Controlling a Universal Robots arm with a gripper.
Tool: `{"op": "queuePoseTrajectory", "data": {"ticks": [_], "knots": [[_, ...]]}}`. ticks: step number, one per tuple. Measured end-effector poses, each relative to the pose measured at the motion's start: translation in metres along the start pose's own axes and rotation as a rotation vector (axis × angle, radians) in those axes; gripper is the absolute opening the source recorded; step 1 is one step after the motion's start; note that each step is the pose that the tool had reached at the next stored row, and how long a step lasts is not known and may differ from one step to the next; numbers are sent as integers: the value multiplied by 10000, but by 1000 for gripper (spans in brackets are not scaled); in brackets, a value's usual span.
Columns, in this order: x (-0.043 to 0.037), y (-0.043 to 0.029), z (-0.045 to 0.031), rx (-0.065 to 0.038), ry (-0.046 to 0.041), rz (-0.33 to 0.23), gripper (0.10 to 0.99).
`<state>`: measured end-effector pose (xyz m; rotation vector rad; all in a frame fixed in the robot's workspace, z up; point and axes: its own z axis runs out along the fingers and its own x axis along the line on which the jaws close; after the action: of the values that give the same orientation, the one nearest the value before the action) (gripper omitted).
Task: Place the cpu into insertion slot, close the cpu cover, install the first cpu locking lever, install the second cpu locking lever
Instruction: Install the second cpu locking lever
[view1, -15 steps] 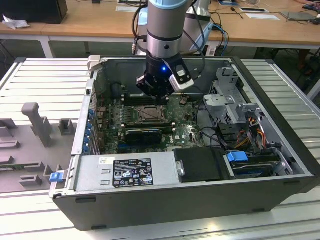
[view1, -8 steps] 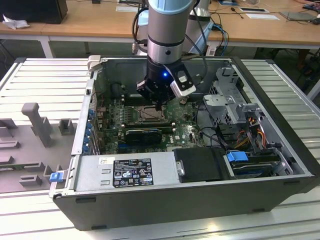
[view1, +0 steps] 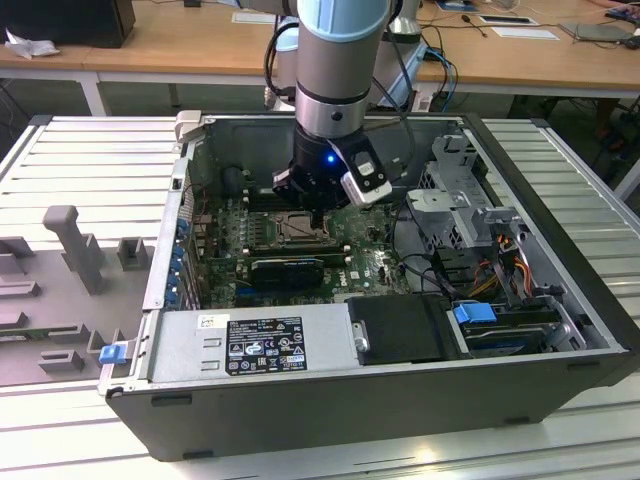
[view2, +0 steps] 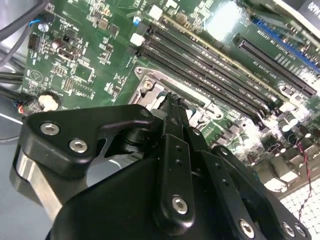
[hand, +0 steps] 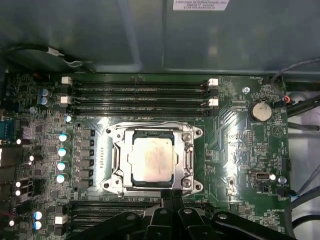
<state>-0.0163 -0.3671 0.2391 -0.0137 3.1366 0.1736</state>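
The gripper (hand: 171, 196), fingers pressed together (holding nothing), touches the edge of the insertion slot (hand: 116, 176), where the cpu (hand: 152, 159) sits under the closed cpu cover (hand: 190, 157).

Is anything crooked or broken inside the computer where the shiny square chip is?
Nothing stands out. In the first wrist view the cpu lies flat and square in the insertion slot, with the cpu cover framing it evenly. The gripper sits at the socket's edge. No damage shows on the green board.
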Motion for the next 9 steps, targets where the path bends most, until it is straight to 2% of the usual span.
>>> {"op": "queuePoseTrajectory", "data": {"ticks": [1,3,6,9], "knots": [[0,-31,9,-42,3,-5,106],[19,-57,17,-51,5,-6,106],[115,-92,17,-91,9,-48,106],[157,-101,18,-106,10,-68,106]]}}
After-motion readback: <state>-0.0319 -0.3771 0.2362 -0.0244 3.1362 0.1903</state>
